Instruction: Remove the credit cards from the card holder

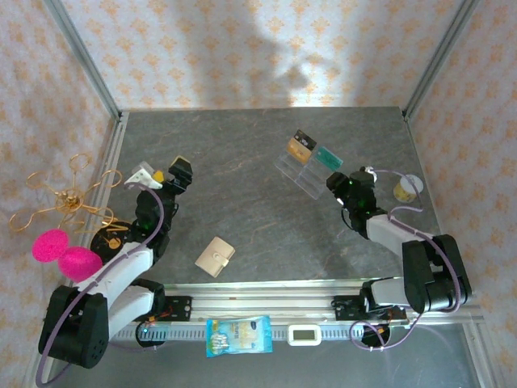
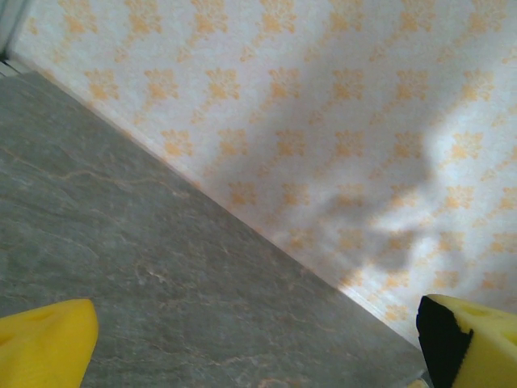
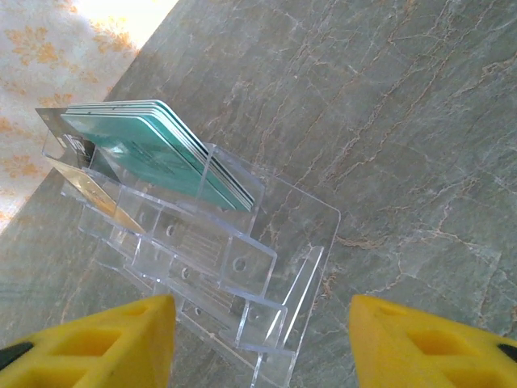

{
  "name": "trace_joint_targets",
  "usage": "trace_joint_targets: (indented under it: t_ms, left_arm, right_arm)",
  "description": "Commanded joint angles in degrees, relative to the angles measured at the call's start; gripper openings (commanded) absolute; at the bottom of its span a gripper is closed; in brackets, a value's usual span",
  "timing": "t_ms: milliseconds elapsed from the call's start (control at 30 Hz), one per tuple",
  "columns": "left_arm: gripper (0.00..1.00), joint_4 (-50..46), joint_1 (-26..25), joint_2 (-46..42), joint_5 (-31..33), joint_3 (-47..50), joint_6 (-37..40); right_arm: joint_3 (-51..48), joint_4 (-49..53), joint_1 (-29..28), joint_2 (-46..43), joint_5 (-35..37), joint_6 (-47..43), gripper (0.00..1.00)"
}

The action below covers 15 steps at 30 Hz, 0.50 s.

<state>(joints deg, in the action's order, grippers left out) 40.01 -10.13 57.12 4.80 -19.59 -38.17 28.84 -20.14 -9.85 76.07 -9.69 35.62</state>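
right fingers (image 3: pixel 121 343): yellow, parted, nothing clamped between them
right gripper (image 1: pixel 342 184): aimed at the near end of the clear rack (image 3: pixel 242 267), just beside it; contact with it impossible to tell
credit cards (image 3: pixel 166 153): teal stack leaning in the rack's far tier, right pocket; gold and black card (image 1: pixel 300 146) in the pocket to its left
left fingers (image 2: pixel 48 339): yellow, spread wide, released, only bare table (image 2: pixel 161 267) between them
left gripper (image 1: pixel 179 171): over the left half of the table, facing the far wall (image 2: pixel 323 121), well apart from rack and wallet
card holder (image 1: pixel 215 257): tan, folded shut, lying flat close to the near edge, between the two arms, well apart from both grippers and from the rack
small round container (image 1: pixel 406 187): right of the right gripper, near the right edge
pink pads (image 1: pixel 65 252): two, off the table on the left, beside a gold wire stand (image 1: pixel 65 198)
packet (image 1: pixel 238 335): blue and white, on the near rail, beside a small white device (image 1: pixel 305 333)
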Motion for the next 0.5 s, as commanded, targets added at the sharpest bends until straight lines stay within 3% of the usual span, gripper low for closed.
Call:
trace_joint_targets:
  t_ms: [0,167,467]
  left_arm:
    - [0.99,-2.2,-1.2,-0.9,-3.6,-1.5,-2.8]
    - [0.95,-7.1,-5.0,-2.3,-3.9,-2.5,-2.6]
    - [0.75,-7.6,-17.3,-2.7,-4.0,-1.1,0.1]
  right_arm:
    - [0.1,-0.8,-0.3,0.3,-1.1,1.3,0.57]
    - [0.0,-1.3,-0.7,1.1,-2.1,1.7,0.57]
    - [1.3,-3.6,-1.0,4.4,-3.1,2.2,0.53]
